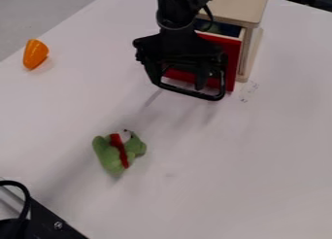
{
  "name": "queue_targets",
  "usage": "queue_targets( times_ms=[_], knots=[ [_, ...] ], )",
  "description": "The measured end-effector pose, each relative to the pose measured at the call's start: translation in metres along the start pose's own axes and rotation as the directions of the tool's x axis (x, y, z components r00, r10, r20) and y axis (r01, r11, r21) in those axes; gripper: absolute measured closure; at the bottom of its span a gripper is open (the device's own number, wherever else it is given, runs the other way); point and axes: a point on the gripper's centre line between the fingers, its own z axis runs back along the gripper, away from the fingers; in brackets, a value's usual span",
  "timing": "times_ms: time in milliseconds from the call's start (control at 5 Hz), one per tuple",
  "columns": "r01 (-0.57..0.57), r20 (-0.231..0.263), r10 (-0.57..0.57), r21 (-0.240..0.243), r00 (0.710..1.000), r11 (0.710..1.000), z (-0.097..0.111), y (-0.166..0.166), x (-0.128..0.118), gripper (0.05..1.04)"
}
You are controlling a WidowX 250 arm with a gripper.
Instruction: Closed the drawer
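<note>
Up top, drawer front (233, 58) toward camera

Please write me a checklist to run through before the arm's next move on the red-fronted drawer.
1. Drawer shut: not ok; its red front stands out from the pale wooden cabinet, with the inside showing behind it.
2. Black two-finger gripper at the drawer front: ok, it hangs before it.
3. Gripper in firm contact for a push: cannot tell.
4. Green plush toy with red band out of the drawer's way: ok, it lies well in front, on the white table.
5. Glossy orange tapered object out of the way: ok, off to the side.
6. Drawer's contents low enough to pass: cannot tell.
</note>
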Motion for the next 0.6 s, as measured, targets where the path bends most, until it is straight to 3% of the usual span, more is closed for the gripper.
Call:
queue_targets(
  times_ms=[200,600],
  knots=[
    [0.003,0.023,-0.003,0.001,1.000,1.000,-0.005,-0.002,0.013,0.085],
    [0.027,0.001,-0.027,-0.025,1.000,0.999,-0.025,-0.013,0.043,0.085]
  ],
)
